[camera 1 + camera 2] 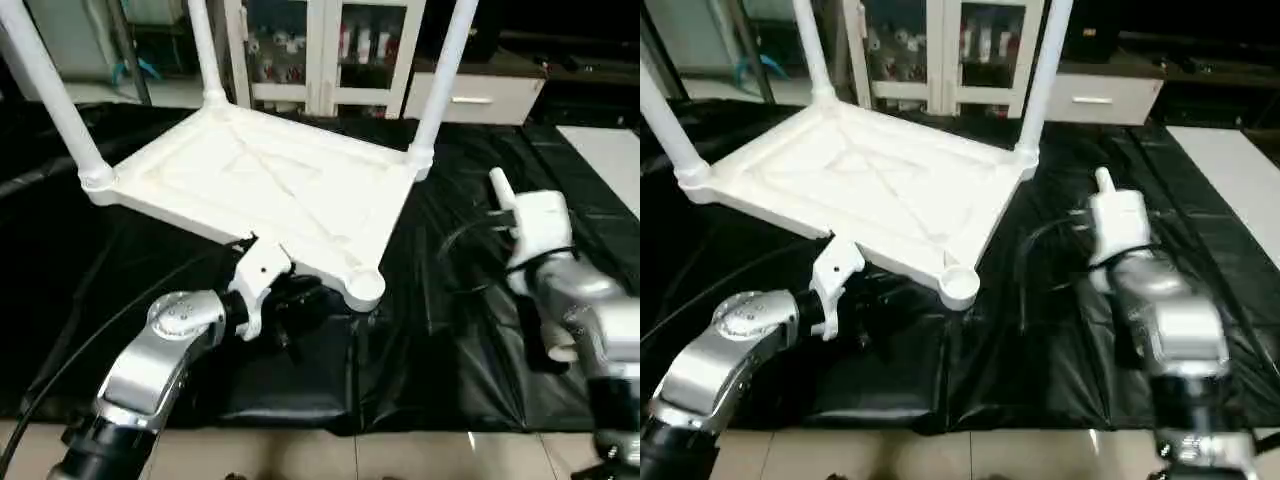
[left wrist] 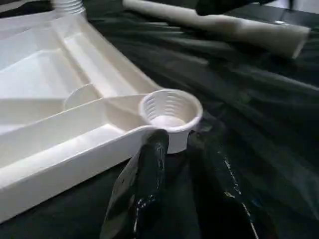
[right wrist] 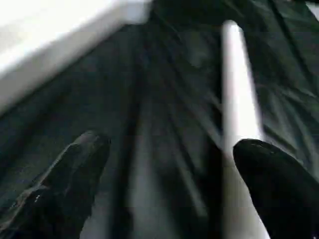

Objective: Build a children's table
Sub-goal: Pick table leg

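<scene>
Silver forearms frame the near edge, and between them the black sheeting (image 1: 450,350) spreads over the worktop. Left hand (image 2: 172,149) is tucked in low at the tabletop's near corner, its two black fingers (image 2: 144,184) standing narrowly apart, one pressed against the underside of the rim right below the empty corner socket (image 2: 170,112), the other hanging clear of the sheeting beside it; whether it actually clamps the rim, I can't tell. That white tabletop (image 1: 270,185) lies upside down on the sheeting, X-ribs facing up, and three white tube legs (image 1: 440,70) already stand upright in the other corner sockets. Over on the right, the right hand (image 3: 174,164) hangs with its fingers spread wide, nothing between them. Just beside one of those fingers (image 3: 279,184), the fourth leg (image 3: 238,99) lies flat on the sheeting, well apart from the tabletop. White cabinets (image 1: 330,50) stand along the back.
</scene>
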You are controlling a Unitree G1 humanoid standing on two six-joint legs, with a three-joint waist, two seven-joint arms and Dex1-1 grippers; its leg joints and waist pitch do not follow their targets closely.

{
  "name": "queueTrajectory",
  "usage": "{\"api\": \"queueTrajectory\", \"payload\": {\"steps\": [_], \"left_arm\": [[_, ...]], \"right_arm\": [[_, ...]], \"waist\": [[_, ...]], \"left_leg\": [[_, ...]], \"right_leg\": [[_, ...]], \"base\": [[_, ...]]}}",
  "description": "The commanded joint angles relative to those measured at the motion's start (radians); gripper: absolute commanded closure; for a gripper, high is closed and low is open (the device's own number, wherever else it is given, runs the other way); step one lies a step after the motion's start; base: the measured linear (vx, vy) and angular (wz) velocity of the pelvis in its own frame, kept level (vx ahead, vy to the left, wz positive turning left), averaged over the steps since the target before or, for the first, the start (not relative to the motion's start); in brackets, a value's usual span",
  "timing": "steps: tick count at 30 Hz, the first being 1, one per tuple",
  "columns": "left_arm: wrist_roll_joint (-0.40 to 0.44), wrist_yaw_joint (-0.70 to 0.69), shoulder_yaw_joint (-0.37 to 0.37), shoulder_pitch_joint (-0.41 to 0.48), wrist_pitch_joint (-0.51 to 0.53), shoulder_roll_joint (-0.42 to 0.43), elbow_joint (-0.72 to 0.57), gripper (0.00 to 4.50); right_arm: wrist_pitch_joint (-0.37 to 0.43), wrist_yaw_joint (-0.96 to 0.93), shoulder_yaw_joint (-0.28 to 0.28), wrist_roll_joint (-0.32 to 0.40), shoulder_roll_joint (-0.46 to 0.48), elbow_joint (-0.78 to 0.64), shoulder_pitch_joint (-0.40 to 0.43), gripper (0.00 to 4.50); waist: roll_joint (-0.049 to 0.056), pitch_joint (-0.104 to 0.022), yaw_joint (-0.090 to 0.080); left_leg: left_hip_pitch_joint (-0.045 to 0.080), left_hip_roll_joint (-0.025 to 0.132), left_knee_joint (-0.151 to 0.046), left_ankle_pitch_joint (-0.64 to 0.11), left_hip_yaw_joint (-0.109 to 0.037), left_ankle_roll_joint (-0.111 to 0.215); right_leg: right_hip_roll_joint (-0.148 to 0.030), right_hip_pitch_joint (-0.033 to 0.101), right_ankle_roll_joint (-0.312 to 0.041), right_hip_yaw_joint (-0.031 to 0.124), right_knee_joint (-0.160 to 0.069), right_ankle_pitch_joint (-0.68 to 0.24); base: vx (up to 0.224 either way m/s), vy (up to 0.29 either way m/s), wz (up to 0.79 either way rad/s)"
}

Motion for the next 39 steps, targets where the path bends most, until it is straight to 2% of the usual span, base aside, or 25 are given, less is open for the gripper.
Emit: {"api": "queueTrajectory", "payload": {"steps": [1, 3, 5, 7, 8, 10, 11, 12, 14, 15, 19, 20, 24, 26, 28, 31, 34, 35, 39], "left_arm": [[-0.022, -0.036, -0.033, -0.014, 0.009, 0.007, -0.071, 3.53], [-0.022, -0.046, -0.048, -0.024, 0.015, 0.016, -0.098, 3.53], [-0.030, -0.053, -0.053, -0.036, 0.031, 0.018, -0.116, 3.53], [-0.049, -0.066, -0.056, -0.061, 0.060, 0.019, -0.138, 3.53], [-0.060, -0.078, -0.059, -0.070, 0.081, 0.024, -0.148, 3.36], [-0.066, -0.086, -0.062, -0.078, 0.092, 0.028, -0.155, 3.19], [-0.081, -0.090, -0.063, -0.089, 0.126, 0.032, -0.175, 3.19], [-0.094, -0.099, -0.064, -0.090, 0.144, 0.038, -0.191, 3.16], [-0.112, -0.117, -0.065, -0.089, 0.164, 0.056, -0.222, 3.06], [-0.110, -0.117, -0.066, -0.089, 0.163, 0.059, -0.224, 2.89], [-0.106, -0.119, -0.072, -0.092, 0.166, 0.071, -0.224, 2.63], [-0.105, -0.120, -0.073, -0.096, 0.167, 0.073, -0.220, 2.48], [-0.105, -0.122, -0.077, -0.107, 0.182, 0.082, -0.223, 2.29], [-0.109, -0.121, -0.080, -0.110, 0.190, 0.088, -0.229, 1.96], [-0.110, -0.121, -0.083, -0.110, 0.192, 0.094, -0.234, 1.92], [-0.106, -0.122, -0.088, -0.112, 0.190, 0.105, -0.238, 1.59], [-0.120, -0.132, -0.086, -0.118, 0.206, 0.113, -0.253, 1.51], [-0.124, -0.135, -0.086, -0.121, 0.210, 0.116, -0.257, 1.28], [-0.116, -0.135, -0.089, -0.128, 0.202, 0.121, -0.246, 1.02]], "right_arm": [[0.063, 0.030, 0.004, -0.014, -0.037, 0.087, -0.041, 0.09], [0.051, 0.055, 0.012, -0.013, -0.051, 0.133, -0.060, 0.09], [0.044, 0.074, 0.025, -0.017, -0.062, 0.165, -0.074, 0.09], [0.042, 0.090, 0.037, -0.025, -0.076, 0.224, -0.094, 0.09], [0.038, 0.091, 0.039, -0.033, -0.082, 0.256, -0.105, 0.02], [0.038, 0.098, 0.041, -0.038, -0.088, 0.283, -0.113, 0.00], [0.040, 0.122, 0.052, -0.044, -0.104, 0.341, -0.130, 0.00], [0.041, 0.133, 0.064, -0.050, -0.112, 0.362, -0.134, 0.00], [0.023, 0.141, 0.089, -0.074, -0.125, 0.409, -0.143, 0.00], [0.018, 0.138, 0.089, -0.078, -0.125, 0.419, -0.145, 0.00], [0.004, 0.138, 0.088, -0.085, -0.126, 0.462, -0.153, 0.00], [0.002, 0.135, 0.091, -0.090, -0.128, 0.472, -0.152, 0.00], [-0.004, 0.143, 0.093, -0.098, -0.138, 0.514, -0.160, 0.00], [-0.007, 0.155, 0.089, -0.097, -0.145, 0.544, -0.163, 0.00], [-0.012, 0.161, 0.085, -0.098, -0.149, 0.561, -0.161, 0.29], [-0.014, 0.168, 0.074, -0.095, -0.149, 0.586, -0.163, 0.48], [-0.013, 0.178, 0.075, -0.096, -0.149, 0.591, -0.166, 0.73], [-0.011, 0.180, 0.071, -0.094, -0.147, 0.593, -0.168, 0.85], [-0.012, 0.179, 0.059, -0.088, -0.139, 0.604, -0.172, 1.17]], "waist": [[-0.011, -0.059, -0.007], [-0.010, -0.061, -0.005], [-0.013, -0.062, -0.006], [-0.013, -0.062, -0.006], [-0.013, -0.061, -0.006], [-0.020, -0.062, -0.005], [-0.024, -0.061, -0.004], [-0.019, -0.060, 0.000], [-0.019, -0.059, -0.001], [-0.017, -0.059, -0.003], [-0.018, -0.060, -0.004], [-0.014, -0.060, -0.005], [-0.016, -0.061, -0.006], [-0.014, -0.061, -0.005], [-0.015, -0.062, -0.005], [-0.015, -0.062, -0.005], [-0.015, -0.062, -0.004], [-0.014, -0.062, -0.004], [-0.014, -0.061, -0.005]], "left_leg": [[0.012, 0.020, -0.071, -0.203, -0.003, -0.019], [0.010, 0.020, -0.067, -0.179, -0.001, -0.012], [0.007, 0.019, -0.064, -0.152, 0.002, 0.001], [0.008, 0.019, -0.062, -0.146, 0.003, 0.004], [0.009, 0.019, -0.062, -0.151, 0.004, 0.004], [0.008, 0.019, -0.061, -0.154, 0.006, 0.004], [0.008, 0.019, -0.061, -0.159, 0.006, 0.006], [0.010, 0.020, -0.060, -0.165, 0.006, 0.004], [0.009, 0.020, -0.059, -0.166, 0.007, 0.003], [0.008, 0.018, -0.059, -0.165, 0.007, 0.000], [0.008, 0.019, -0.059, -0.177, 0.006, -0.003], [0.009, 0.019, -0.058, -0.183, 0.006, -0.005], [0.008, 0.018, -0.058, -0.191, 0.006, -0.007], [0.009, 0.019, -0.058, -0.190, 0.006, -0.006], [0.008, 0.019, -0.057, -0.193, 0.006, -0.005], [0.009, 0.019, -0.056, -0.181, 0.007, 0.001], [0.009, 0.019, -0.057, -0.188, 0.006, -0.002], [0.010, 0.020, -0.056, -0.195, 0.006, -0.004], [0.008, 0.019, -0.057, -0.197, 0.006, -0.006]], "right_leg": [[-0.023, 0.040, -0.163, 0.027, -0.067, -0.248], [-0.025, 0.040, -0.172, 0.028, -0.066, -0.216], [-0.024, 0.043, -0.185, 0.029, -0.062, -0.184], [-0.023, 0.042, -0.198, 0.028, -0.060, -0.179], [-0.024, 0.042, -0.204, 0.028, -0.061, -0.191], [-0.024, 0.042, -0.205, 0.028, -0.061, -0.207], [-0.024, 0.042, -0.205, 0.027, -0.060, -0.220], [-0.026, 0.040, -0.203, 0.027, -0.062, -0.234], [-0.025, 0.040, -0.204, 0.027, -0.062, -0.237], [-0.023, 0.039, -0.203, 0.027, -0.062, -0.239], [-0.022, 0.039, -0.198, 0.026, -0.063, -0.247], [-0.022, 0.038, -0.200, 0.026, -0.063, -0.244], [-0.021, 0.039, -0.203, 0.025, -0.063, -0.245], [-0.021, 0.039, -0.206, 0.025, -0.062, -0.242], [-0.022, 0.040, -0.209, 0.025, -0.062, -0.242], [-0.021, 0.040, -0.216, 0.025, -0.060, -0.223], [-0.022, 0.040, -0.220, 0.024, -0.060, -0.233], [-0.022, 0.039, -0.220, 0.024, -0.061, -0.239], [-0.021, 0.040, -0.217, 0.024, -0.061, -0.240]], "base": [[0.000, 0.000, 0.00], [0.000, 0.000, 0.00], [0.000, 0.000, 0.00], [0.000, 0.000, 0.00], [0.000, 0.000, 0.00], [0.000, 0.000, 0.00], [0.000, 0.000, 0.00], [0.000, 0.000, 0.00], [0.000, 0.000, 0.00], [0.000, 0.000, 0.00], [0.000, 0.000, 0.00], [0.000, 0.000, 0.00], [0.000, 0.000, 0.00], [0.000, 0.000, 0.00], [0.000, 0.000, 0.00], [0.000, 0.000, 0.00], [0.000, 0.000, 0.00], [0.000, 0.000, 0.00], [0.000, 0.000, 0.00]]}}
